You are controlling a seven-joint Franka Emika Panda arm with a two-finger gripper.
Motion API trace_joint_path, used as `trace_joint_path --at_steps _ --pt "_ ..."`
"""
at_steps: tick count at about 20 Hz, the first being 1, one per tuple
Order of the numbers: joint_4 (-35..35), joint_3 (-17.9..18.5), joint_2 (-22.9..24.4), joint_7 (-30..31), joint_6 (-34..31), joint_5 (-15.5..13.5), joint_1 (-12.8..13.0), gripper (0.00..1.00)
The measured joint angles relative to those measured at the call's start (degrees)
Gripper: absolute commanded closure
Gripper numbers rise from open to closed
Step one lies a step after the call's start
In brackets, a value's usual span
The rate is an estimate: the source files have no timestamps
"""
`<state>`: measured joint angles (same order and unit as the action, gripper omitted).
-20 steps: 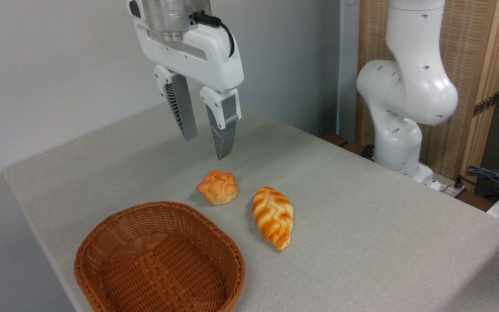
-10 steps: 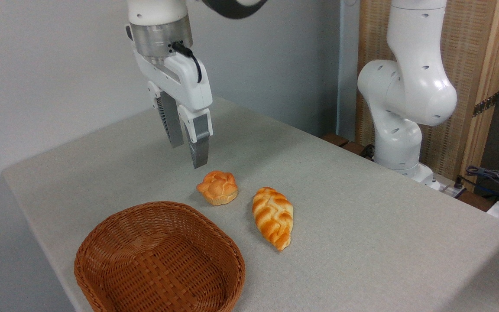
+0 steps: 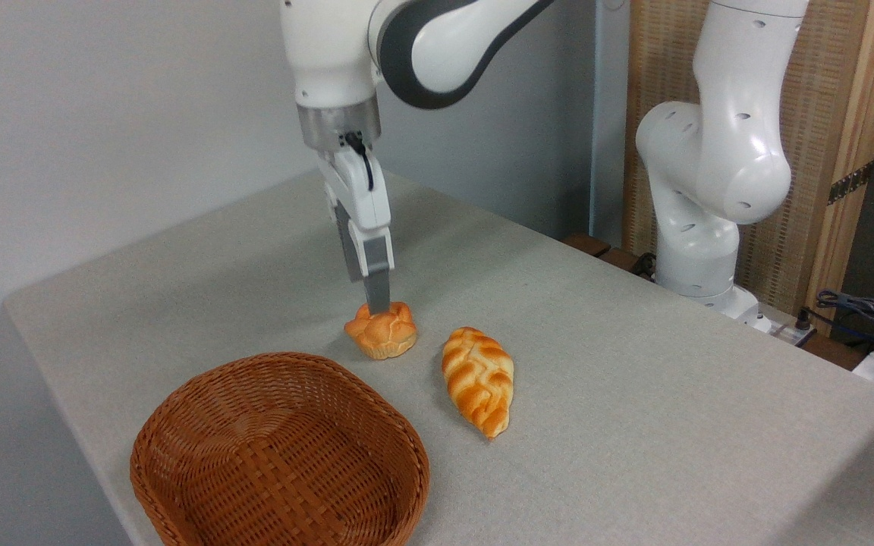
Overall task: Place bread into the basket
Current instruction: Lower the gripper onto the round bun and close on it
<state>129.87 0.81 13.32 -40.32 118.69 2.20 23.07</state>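
Hovering edge-on, its gap hidden, the white pincer meets the top of the small round golden-orange bun, directly beneath, behind the shallow reddish-brown wicker basket on the grey counter.

on the table the bread lies near the middle, with the braided loaf just beside it to the right and a little nearer the camera, the two apart. the basket sits in front of the bread and to its left, near the table's front edge. the gripper stands directly over the bread, its tip at the bun's top. the arm's base is behind the table's right side.
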Motion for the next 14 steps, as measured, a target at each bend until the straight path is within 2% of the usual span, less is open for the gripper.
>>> trace_joint_path --at_steps 4,5,6,7,8,14 --pt "1.4 0.0 -2.8 -1.4 1.2 4.6 0.7 0.01" --pt "1.4 0.0 -3.7 -1.6 2.1 4.9 1.1 0.23" --pt "1.4 0.0 -4.4 -1.6 2.7 5.0 1.4 0.54" --pt "1.4 0.0 -4.9 -1.6 3.1 5.1 1.6 0.78" --pt "1.4 0.0 -5.3 -1.6 3.3 5.2 1.6 0.82" --pt "1.4 0.1 -5.7 -1.8 3.5 5.3 1.6 0.82"
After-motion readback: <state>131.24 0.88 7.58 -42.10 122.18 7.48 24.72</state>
